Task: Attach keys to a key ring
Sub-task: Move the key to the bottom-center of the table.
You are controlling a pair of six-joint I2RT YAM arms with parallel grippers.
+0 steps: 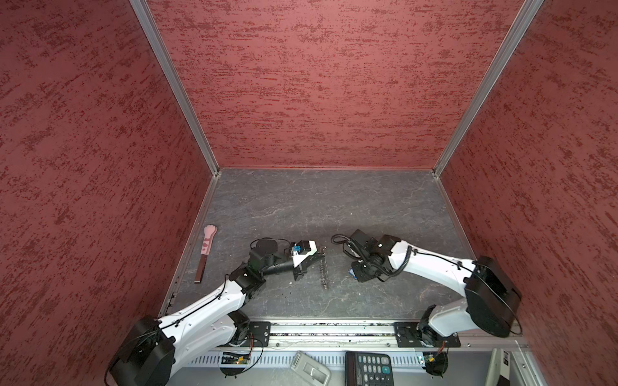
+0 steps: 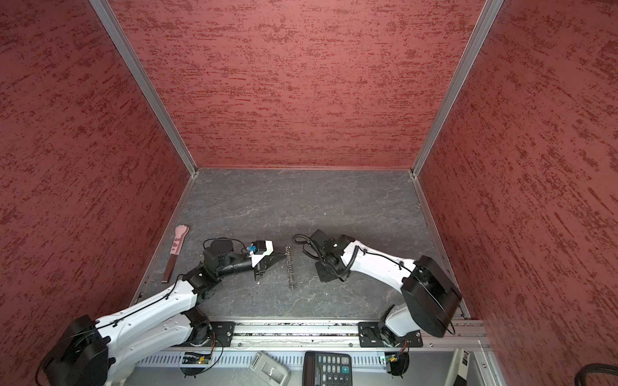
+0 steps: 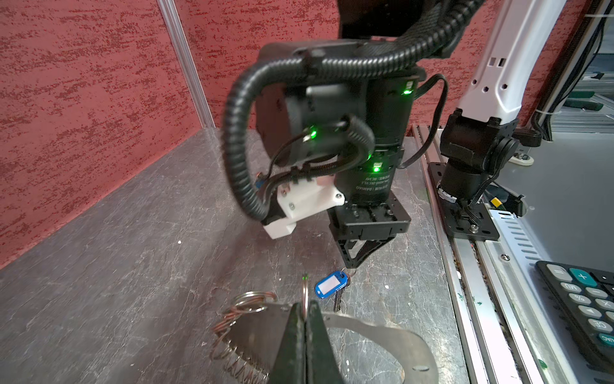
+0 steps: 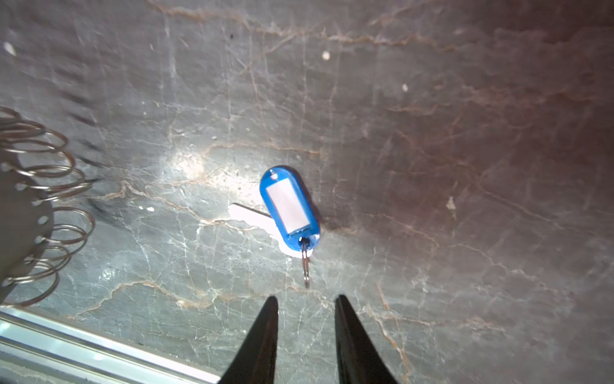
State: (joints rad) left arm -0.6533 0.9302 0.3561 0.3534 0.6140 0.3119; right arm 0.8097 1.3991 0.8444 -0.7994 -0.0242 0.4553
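The key ring [image 3: 372, 335] is a flat grey metal hoop held up off the table, with a row of silver split rings [image 1: 323, 267] along one side, also showing as rings [image 2: 290, 267]. My left gripper [image 3: 305, 307] is shut on one of those rings, which stands upright between its tips. The keys [image 4: 289, 206], a blue tag with a pale label over a silver key, lie flat on the table to the right of the hoop. The tag's tiny ring [image 4: 305, 266] points at my right gripper [image 4: 307, 299], which hovers just above, open and holding nothing.
A pink paw-tipped stick [image 1: 205, 250] lies along the left wall. A metal rail [image 1: 334, 329] bounds the table's front edge, with a calculator [image 1: 369, 367] and a grey device [image 1: 309, 367] beyond it. Red walls close in three sides.
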